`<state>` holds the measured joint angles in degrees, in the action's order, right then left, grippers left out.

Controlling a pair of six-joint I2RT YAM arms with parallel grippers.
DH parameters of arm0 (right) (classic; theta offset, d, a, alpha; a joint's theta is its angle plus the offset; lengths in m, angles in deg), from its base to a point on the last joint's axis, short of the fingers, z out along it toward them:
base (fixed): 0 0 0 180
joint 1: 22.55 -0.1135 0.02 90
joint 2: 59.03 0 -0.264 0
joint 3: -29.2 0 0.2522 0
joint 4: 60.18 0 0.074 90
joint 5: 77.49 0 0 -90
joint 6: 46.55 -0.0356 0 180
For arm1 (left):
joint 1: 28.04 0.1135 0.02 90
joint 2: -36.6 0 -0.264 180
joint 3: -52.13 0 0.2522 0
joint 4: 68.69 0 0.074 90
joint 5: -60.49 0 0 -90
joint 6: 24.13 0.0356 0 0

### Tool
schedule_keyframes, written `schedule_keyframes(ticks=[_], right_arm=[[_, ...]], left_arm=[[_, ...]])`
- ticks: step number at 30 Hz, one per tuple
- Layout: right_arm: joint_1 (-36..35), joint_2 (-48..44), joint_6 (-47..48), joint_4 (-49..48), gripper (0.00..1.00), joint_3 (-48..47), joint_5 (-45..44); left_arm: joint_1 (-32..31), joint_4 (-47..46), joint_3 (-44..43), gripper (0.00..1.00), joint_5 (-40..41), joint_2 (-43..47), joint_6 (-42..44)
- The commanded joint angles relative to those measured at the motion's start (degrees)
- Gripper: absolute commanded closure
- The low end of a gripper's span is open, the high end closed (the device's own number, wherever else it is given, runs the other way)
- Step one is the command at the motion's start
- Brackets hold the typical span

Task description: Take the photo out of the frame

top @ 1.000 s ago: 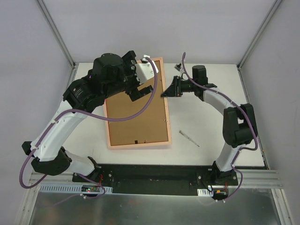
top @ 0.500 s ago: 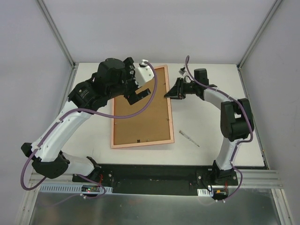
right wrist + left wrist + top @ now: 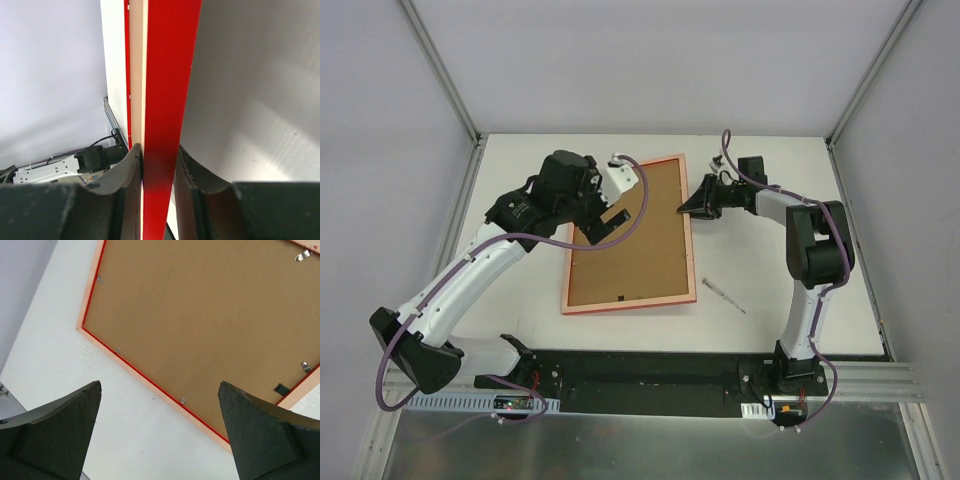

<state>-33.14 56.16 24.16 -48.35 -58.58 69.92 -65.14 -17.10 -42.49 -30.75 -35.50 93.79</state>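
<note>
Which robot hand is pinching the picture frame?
The right gripper: it is shut on the frame's red edge. The left gripper hangs open above the frame's brown back, touching nothing.

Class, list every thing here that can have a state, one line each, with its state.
frame: back up, long edge pinched in right claw
backing board: seated in the frame
left claw: open, over the board, empty
right claw: shut on the frame
thin tool: lying on the table, untouched

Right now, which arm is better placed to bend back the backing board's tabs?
Left. The left claw is open above the brown backing board, its metal tabs in view. The right claw is busy, shut on the thin red rectangular picture frame.
</note>
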Motion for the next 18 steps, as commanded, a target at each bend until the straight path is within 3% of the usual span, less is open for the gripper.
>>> schedule_keyframes(ticks=[1, 11, 13, 15, 18], right_arm=[[1.10, 0.55, 3.65, -6.50, 1.00, -2.71, -2.39], [2.50, 4.95, 2.68, -7.03, 1.00, -3.32, -0.63], [2.59, 6.17, 2.68, -6.77, 0.97, -3.76, 0.24], [2.85, 7.32, 3.03, -6.07, 0.87, -4.29, 0.95], [2.77, 8.20, 4.34, -4.84, 0.86, -4.82, 0.95]], left_arm=[[2.55, -4.33, 4.65, 0.01, -4.12, 1.78, -2.87], [7.57, -8.38, 13.27, 0.01, -7.81, 1.08, -5.60], [8.10, -8.82, 14.41, 0.01, -8.43, 1.17, -5.95], [8.36, -9.35, 15.46, 0.01, -8.69, 1.17, -6.21], [8.80, -10.22, 16.78, 0.01, -9.13, 1.26, -6.65]])
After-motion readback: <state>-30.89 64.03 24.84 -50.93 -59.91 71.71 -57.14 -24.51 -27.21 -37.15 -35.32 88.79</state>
